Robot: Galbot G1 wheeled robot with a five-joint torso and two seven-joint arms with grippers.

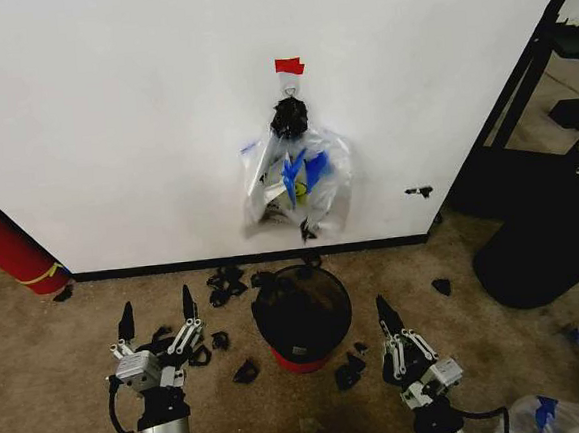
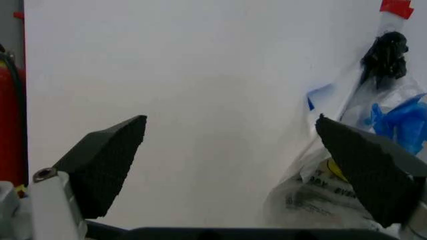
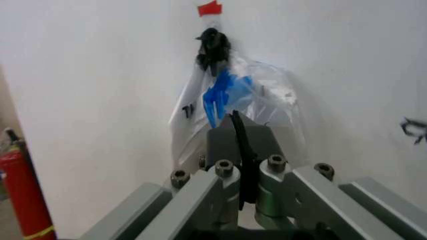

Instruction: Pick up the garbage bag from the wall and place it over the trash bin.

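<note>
Two claws sit low at the front, over the brown carpet (image 1: 43, 396). On the left, the left claw (image 1: 156, 309) has its two black fingers spread wide, with nothing between them. On the right, the right claw (image 1: 387, 314) has its fingers pressed together into one point, and it holds nothing.

Between the two claws stands the trash bin (image 1: 302, 316). It is small, round and black, with a red base. Little black scraps (image 1: 226, 282) lie on the carpet around it.

Behind the bin is the wall (image 1: 111, 120), white with a black strip along the bottom. The garbage bag (image 1: 299, 181) hangs on the wall, right above the bin and not touching it. It is thin and see-through, with blue patches. A black knotted bundle (image 1: 289, 118) sits at its top, just under a bit of red tape (image 1: 290, 66).

A red tube (image 1: 11, 248) leans by the wall on the far left. A big black round thing (image 1: 551, 226) sits on the floor at the right.
</note>
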